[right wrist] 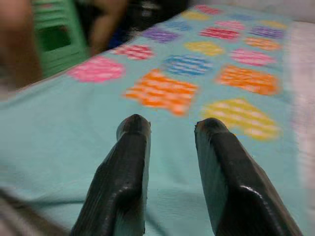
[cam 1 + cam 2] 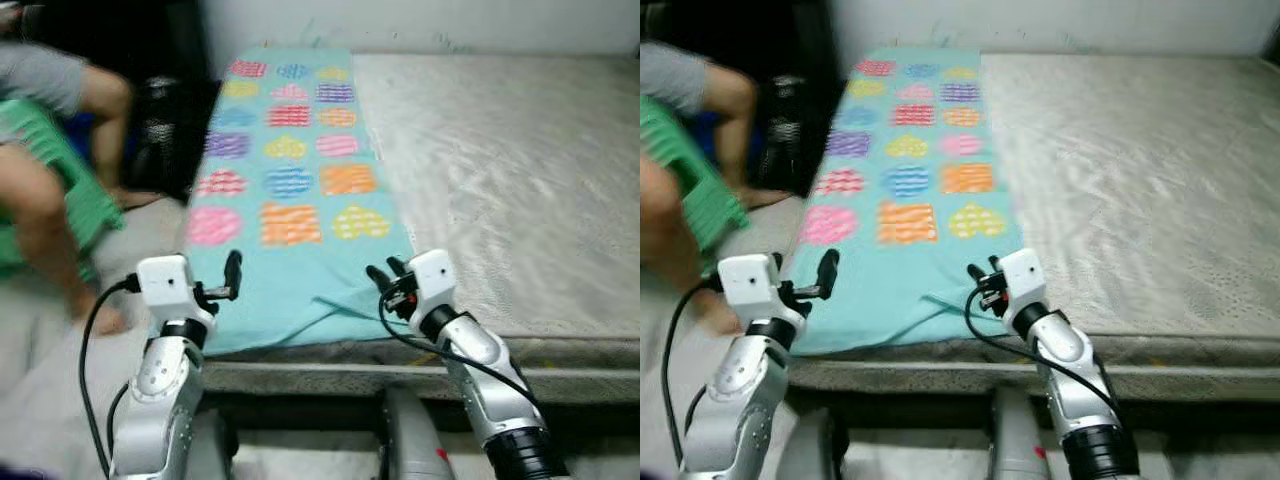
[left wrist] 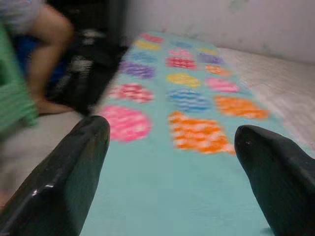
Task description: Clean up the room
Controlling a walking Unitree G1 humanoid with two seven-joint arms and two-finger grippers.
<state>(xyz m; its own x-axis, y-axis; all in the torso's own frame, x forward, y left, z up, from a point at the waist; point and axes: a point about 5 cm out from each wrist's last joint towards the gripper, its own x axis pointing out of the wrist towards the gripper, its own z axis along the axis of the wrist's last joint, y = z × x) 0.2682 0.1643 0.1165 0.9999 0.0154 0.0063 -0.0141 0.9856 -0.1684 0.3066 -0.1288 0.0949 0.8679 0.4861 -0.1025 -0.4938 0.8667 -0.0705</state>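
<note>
The left gripper [image 2: 228, 275] hovers just over the near left corner of the blanket [image 2: 290, 180], its two black fingers spread wide apart and holding nothing. The right gripper [image 2: 385, 275] hangs at the near right corner, by a rumpled fold in the hem, its fingers parted by a narrower gap, also empty. The blanket, teal with rows of coloured shapes, lies flat along the left side of the mattress [image 2: 500, 170]. Its long axis runs straight away from the robot toward the wall, so each arm is nearest its own corner of the short near edge, and I judge that edge is what gets gripped next. I can read no brand, label or writing anywhere. To the left, a person [image 2: 60, 150] sits by a green stool [image 2: 50, 170].
</note>
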